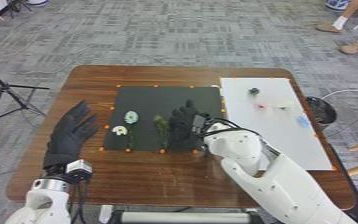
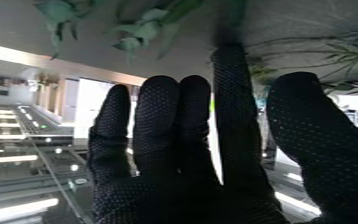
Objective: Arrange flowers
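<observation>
Black-gloved right hand (image 1: 184, 121) — near leafy green stem (image 1: 162, 126)

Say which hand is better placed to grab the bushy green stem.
Probably the right hand: it is beside the bushy green stem, while the left hand is left of the black mat.

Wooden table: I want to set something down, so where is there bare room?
The widest free patch of wooden table lies on the near side of the black mat, between left arm and right arm. A thin strip runs beyond the mat. Crowded: the mat, with flowers beside the right hand.
</observation>
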Controlling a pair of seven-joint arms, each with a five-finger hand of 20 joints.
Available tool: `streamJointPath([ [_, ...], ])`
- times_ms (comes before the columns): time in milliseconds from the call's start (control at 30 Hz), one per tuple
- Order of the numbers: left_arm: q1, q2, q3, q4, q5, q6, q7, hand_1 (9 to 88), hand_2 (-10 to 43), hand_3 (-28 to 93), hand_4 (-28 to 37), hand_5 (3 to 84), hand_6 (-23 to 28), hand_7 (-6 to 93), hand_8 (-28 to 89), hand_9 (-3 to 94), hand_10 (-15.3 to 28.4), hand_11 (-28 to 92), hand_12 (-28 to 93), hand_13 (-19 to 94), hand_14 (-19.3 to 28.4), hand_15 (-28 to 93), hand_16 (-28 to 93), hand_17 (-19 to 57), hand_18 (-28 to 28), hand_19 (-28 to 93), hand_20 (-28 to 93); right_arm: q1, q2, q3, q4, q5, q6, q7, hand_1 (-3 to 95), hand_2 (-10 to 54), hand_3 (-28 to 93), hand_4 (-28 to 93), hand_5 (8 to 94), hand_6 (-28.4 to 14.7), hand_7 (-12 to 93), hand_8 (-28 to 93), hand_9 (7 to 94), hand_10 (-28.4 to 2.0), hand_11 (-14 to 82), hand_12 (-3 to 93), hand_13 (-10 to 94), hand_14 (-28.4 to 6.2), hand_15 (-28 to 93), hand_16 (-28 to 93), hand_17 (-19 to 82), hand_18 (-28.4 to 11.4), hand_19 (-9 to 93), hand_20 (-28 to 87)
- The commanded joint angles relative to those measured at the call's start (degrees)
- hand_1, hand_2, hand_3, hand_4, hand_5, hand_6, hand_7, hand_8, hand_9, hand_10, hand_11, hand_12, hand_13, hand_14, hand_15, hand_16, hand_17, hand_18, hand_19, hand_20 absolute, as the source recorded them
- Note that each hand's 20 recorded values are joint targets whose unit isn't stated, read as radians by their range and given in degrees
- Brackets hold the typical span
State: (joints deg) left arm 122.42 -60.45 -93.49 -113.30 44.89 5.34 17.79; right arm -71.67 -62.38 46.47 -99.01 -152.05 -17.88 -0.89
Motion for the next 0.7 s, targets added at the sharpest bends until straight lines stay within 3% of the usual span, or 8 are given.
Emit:
streamJointPath([
  [33, -0.11, -0.49, 0.33, 0.14, 0.24, -0.54, -0.42, 22.8, -5.8, 65, -28.3, 25.5, 1.7, 19.8, -10, 21.7, 9.9, 11, 21, 19, 13.1, 17, 8, -11.9, 21.1, 43, 9, 0.65, -1.35, -0.3, 0.7, -1.4, 0.51, -0.29, 21.8, 4.4, 93, -16, 56.7, 0.7, 24, -15, 33.8, -15.9, 65.8, 53.4, 32, -15.8, 83, 38, 4, -21.8, 67, 50],
  [533, 0.8, -0.71, -0.27, -0.18, 0.28, -0.89, -0.42, 22.8, -5.8, 65, -28.3, 25.4, 1.7, 19.8, -10, 21.7, 9.9, 11, 21, 19, 13.1, 17, 7, -11.9, 21.1, 43, 9, 0.03, 1.21, 2.68, -0.16, -1.49, -0.56, 3.85, 21.2, 2.2, 93, -16, 54.8, -0.3, 23, -15, 33.4, -16.1, 65.6, 53.9, 32, -15.7, 83, 38, 4, -21.8, 67, 50],
  [667, 0.98, -0.78, -0.31, -0.32, 0.21, -0.55, -0.46, 22.9, -5.7, 65, -28.3, 25.4, 1.8, 19.7, -10, 21.7, 9.9, 11, 21, 19, 13.1, 17, 7, -11.9, 21.1, 43, 9, -0.18, 2.15, 3.51, -1.43, 1.17, 1.65, 7.52, 20.3, -0.7, 92, -18, 50.2, -2.0, 22, -13, 32.8, -16.3, 65.3, 54.1, 32, -15.8, 83, 39, 4, -21.8, 67, 50],
  [700, 1.07, -0.81, -0.29, -0.37, 0.27, -0.44, -0.39, 22.9, -5.7, 65, -28.3, 25.5, 1.8, 19.7, -10, 21.7, 9.9, 11, 21, 19, 13.1, 17, 7, -11.9, 21.1, 43, 9, -0.52, 2.53, 4.19, -1.5, 3.33, 4.85, 7.38, 20.2, -3.8, 91, -20, 49.4, -2.4, 22, -13, 32.9, -16.4, 65.3, 53.9, 32, -15.7, 83, 38, 4, -21.9, 67, 50],
])
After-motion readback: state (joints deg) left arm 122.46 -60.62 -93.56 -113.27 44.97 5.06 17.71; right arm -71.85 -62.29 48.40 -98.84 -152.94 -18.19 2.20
